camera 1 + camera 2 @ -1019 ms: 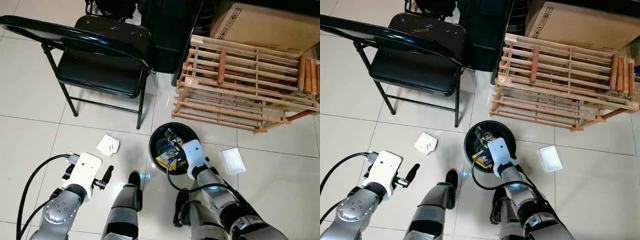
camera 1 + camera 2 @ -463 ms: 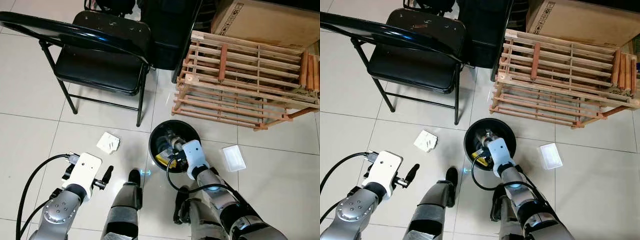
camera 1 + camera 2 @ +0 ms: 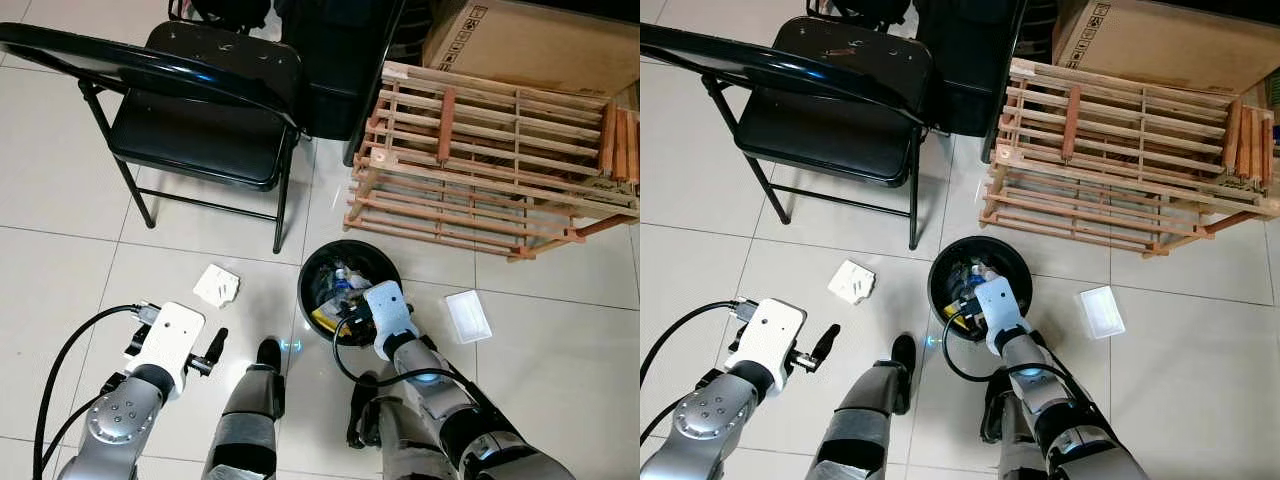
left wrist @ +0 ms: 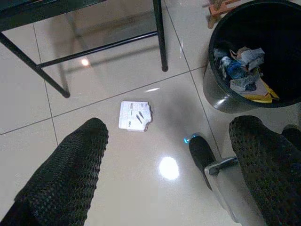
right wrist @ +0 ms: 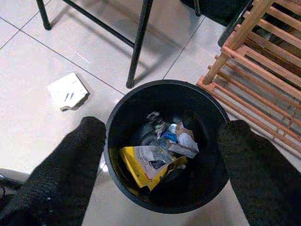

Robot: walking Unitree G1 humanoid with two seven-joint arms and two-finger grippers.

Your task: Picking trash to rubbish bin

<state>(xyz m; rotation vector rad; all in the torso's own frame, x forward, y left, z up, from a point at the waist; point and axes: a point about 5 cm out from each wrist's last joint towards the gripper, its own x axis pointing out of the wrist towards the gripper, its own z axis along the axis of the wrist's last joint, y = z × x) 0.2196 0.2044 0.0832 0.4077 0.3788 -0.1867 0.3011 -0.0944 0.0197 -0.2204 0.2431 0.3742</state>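
The black bin (image 3: 349,290), already holding wrappers, stood just before the wooden rack (image 3: 490,165), with the right gripper (image 5: 160,155) spread empty above it, seemingly after a drop, while the left gripper (image 4: 169,155), also spread, faced 1 white scrap (image 3: 217,286) beside it.

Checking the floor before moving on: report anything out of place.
Two pieces of litter lie on the tiles outside the black bin: a torn white packet near the folding chair, and a flat white wrapper on the bin's other side, below the tipped wooden rack.

black folding chair (image 3: 200,110), wooden rack (image 3: 490,165), cardboard box (image 3: 530,45)
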